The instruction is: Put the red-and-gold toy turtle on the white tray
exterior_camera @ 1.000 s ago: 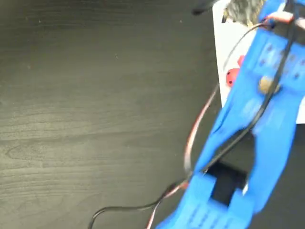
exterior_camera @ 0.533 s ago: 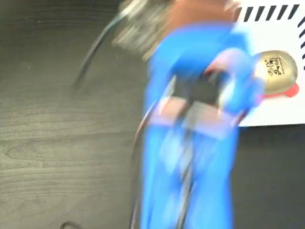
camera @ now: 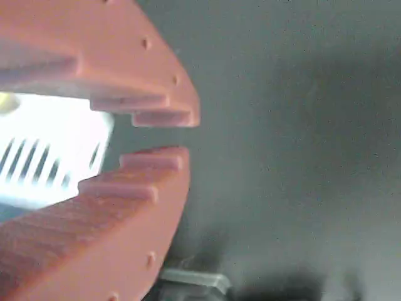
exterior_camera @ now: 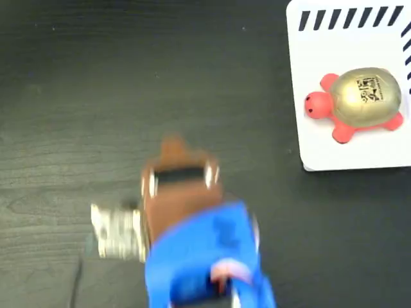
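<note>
Nothing is held by the tool (camera: 188, 135), whose orange fingers (camera: 125, 69) are seen in the wrist view parted by a narrow gap at the tips. In the fixed view the tool (exterior_camera: 176, 154) is blurred, low and left of centre over the dark counter (exterior_camera: 128, 77). The turtle (exterior_camera: 356, 102) lies well apart from it, up at the right, resting on the tray (exterior_camera: 321, 58) with its head toward the tray's left edge. A corner of the tray (camera: 56, 157) shows between the fingers in the wrist view.
</note>
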Robot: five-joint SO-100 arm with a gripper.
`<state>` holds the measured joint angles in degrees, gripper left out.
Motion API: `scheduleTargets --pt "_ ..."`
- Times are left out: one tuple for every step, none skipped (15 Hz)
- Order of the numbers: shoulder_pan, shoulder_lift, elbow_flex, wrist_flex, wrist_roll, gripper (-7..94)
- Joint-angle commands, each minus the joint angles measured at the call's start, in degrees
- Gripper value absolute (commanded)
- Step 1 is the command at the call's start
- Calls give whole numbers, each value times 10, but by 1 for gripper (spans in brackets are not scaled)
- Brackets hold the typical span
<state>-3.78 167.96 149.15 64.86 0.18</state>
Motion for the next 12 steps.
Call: scheduleTargets --pt "-11 137 69 37 4 0" --pt "-4 171 85 54 5 0" --pt "1 174 89 69 9 0" --pt "-1 174 90 91 18 0" --pt "-4 177 94 108 26 0" --pt "-4 178 103 113 30 0" --pt "-2 182 112 108 28 0" --pt "0 184 128 100 24 0" --pt "1 184 158 92 22 0" --pt "0 184 182 83 23 0" --pt "4 184 182 83 28 0" --pt "5 184 182 83 28 0"
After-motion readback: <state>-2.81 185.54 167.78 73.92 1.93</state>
